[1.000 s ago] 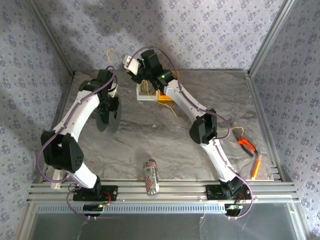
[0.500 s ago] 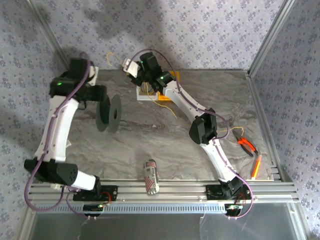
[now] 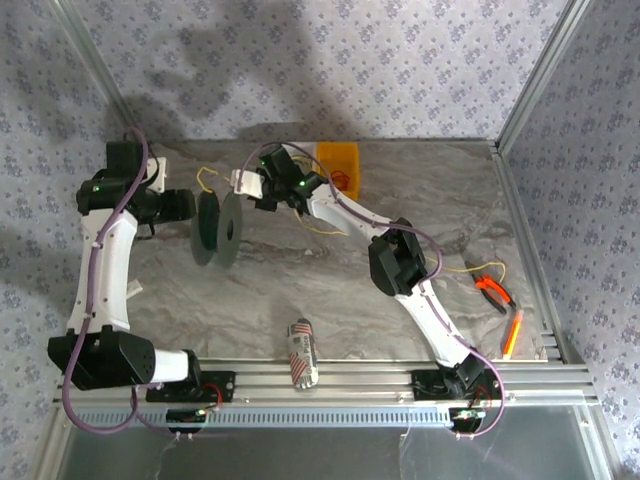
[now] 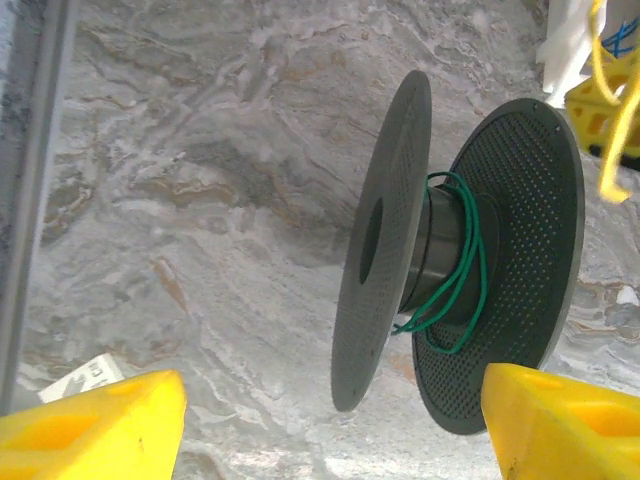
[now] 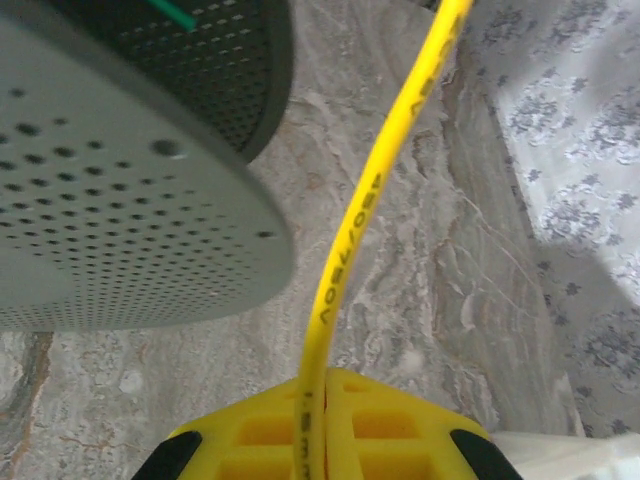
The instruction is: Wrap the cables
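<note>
Seen from overhead, a grey marbled table point(image 3: 300, 285) carries a black spool point(image 3: 220, 228) standing on its rim toward the far-left corner, both perforated discs upright. The left gripper point(image 3: 183, 206) sits just to the left of the spool and apart from it. A second ago it was right against the spool with its jaws nearly together; since then the arm has swung out toward the left edge and the jaws have spread wide, holding nothing. In the left wrist view its yellow fingertips point(image 4: 95, 430) frame the spool point(image 4: 450, 260) from a distance, and a few loose turns of green wire point(image 4: 468, 262) lie around the hub. The right gripper point(image 3: 252, 186) has moved from the far middle of the table to just beside the spool's far-right side. Its pads are clamped on the yellow cable point(image 5: 350, 230), which runs up out of the fingers past the spool's disc point(image 5: 120, 200). From above, a small loop of that cable point(image 3: 207, 178) stands between the two grippers, near the far edge, and the rest trails back under the right arm. A striped can point(image 3: 302, 352) lies unmoved at the near edge.
</note>
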